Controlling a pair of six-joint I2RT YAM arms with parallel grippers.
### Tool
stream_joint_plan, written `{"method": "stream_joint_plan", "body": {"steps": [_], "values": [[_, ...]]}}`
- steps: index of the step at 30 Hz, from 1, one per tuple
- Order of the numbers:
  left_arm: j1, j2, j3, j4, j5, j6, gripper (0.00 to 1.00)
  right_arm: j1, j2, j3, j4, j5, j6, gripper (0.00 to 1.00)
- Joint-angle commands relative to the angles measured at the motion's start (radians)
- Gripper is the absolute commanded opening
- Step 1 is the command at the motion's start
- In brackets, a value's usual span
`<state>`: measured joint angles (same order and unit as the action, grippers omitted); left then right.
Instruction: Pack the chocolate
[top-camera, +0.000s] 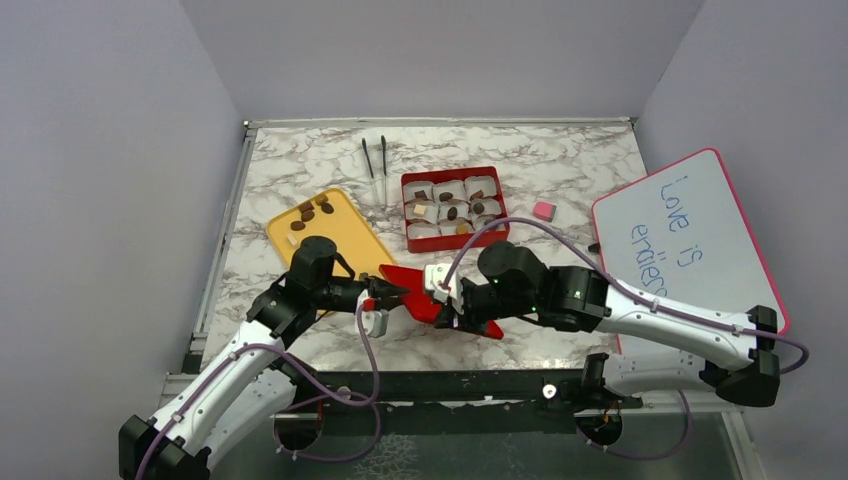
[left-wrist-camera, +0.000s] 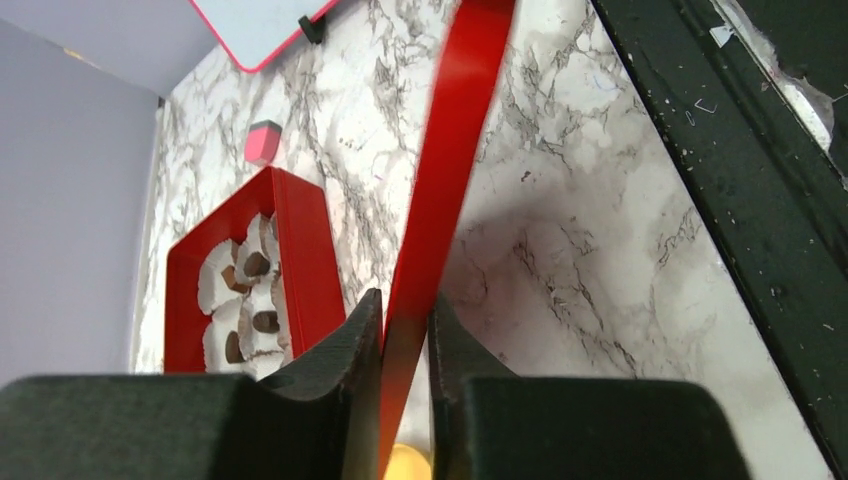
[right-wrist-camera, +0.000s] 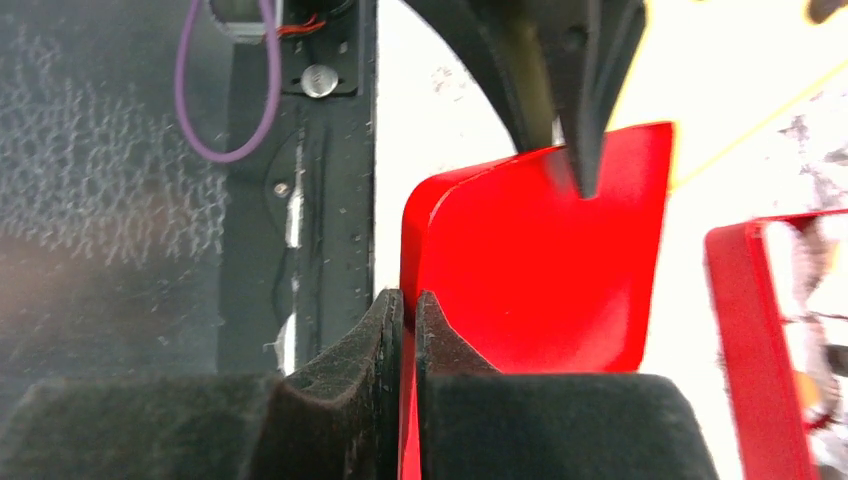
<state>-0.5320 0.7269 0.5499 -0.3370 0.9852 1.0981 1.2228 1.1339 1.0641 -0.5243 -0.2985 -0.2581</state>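
A flat red lid (top-camera: 432, 298) hangs well above the table near the front, held between both grippers. My left gripper (top-camera: 388, 294) is shut on its left edge, and the left wrist view shows the lid (left-wrist-camera: 450, 150) running edge-on between the jaws (left-wrist-camera: 405, 318). My right gripper (top-camera: 447, 302) is shut on the rim of the lid (right-wrist-camera: 540, 270) at its front. Behind stands the red box (top-camera: 450, 173) with white paper cups, some holding chocolate (top-camera: 452, 212). More chocolate (top-camera: 308, 213) lies on the yellow tray (top-camera: 340, 240).
Black tweezers (top-camera: 375, 165) lie left of the box. A small pink block (top-camera: 543, 210) sits right of it. A pink-framed whiteboard (top-camera: 680, 240) with blue writing fills the right side. The black table frame (left-wrist-camera: 720, 150) runs along the front edge.
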Motion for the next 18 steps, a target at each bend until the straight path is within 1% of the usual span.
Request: {"method": "stream_joint_plan", "body": {"steps": [1, 2, 4, 7, 10, 11, 12, 15, 16, 18], "values": [[-0.006, -0.020, 0.067, 0.090, -0.022, -0.152, 0.10, 0.006, -0.052, 0.032, 0.103, 0.113, 0.057, 0.18], [-0.006, -0.029, 0.068, 0.098, -0.026, -0.162, 0.09, 0.006, -0.066, 0.026, 0.119, 0.126, 0.062, 0.24], [-0.006, -0.044, 0.068, 0.125, -0.044, -0.215, 0.09, 0.006, -0.088, 0.015, 0.149, 0.164, 0.077, 0.33], [-0.006, -0.064, 0.072, 0.140, -0.060, -0.283, 0.07, 0.006, -0.116, 0.023, 0.170, 0.247, 0.126, 0.43], [-0.006, -0.091, 0.074, 0.176, -0.058, -0.374, 0.05, 0.006, -0.163, 0.026, 0.220, 0.352, 0.202, 0.57], [-0.006, -0.102, 0.070, 0.209, -0.065, -0.426, 0.04, 0.006, -0.180, 0.025, 0.241, 0.377, 0.221, 0.61], [-0.006, -0.116, 0.063, 0.255, -0.078, -0.510, 0.03, 0.006, -0.201, 0.023, 0.264, 0.395, 0.239, 0.65], [-0.006, -0.140, 0.046, 0.400, -0.133, -0.687, 0.01, 0.006, -0.260, 0.024, 0.341, 0.442, 0.302, 0.74], [-0.007, -0.140, 0.050, 0.429, -0.155, -0.731, 0.01, 0.006, -0.275, 0.024, 0.366, 0.461, 0.316, 0.79], [-0.007, -0.122, 0.074, 0.456, -0.220, -0.812, 0.01, 0.006, -0.298, 0.031, 0.408, 0.489, 0.326, 0.84]]}}
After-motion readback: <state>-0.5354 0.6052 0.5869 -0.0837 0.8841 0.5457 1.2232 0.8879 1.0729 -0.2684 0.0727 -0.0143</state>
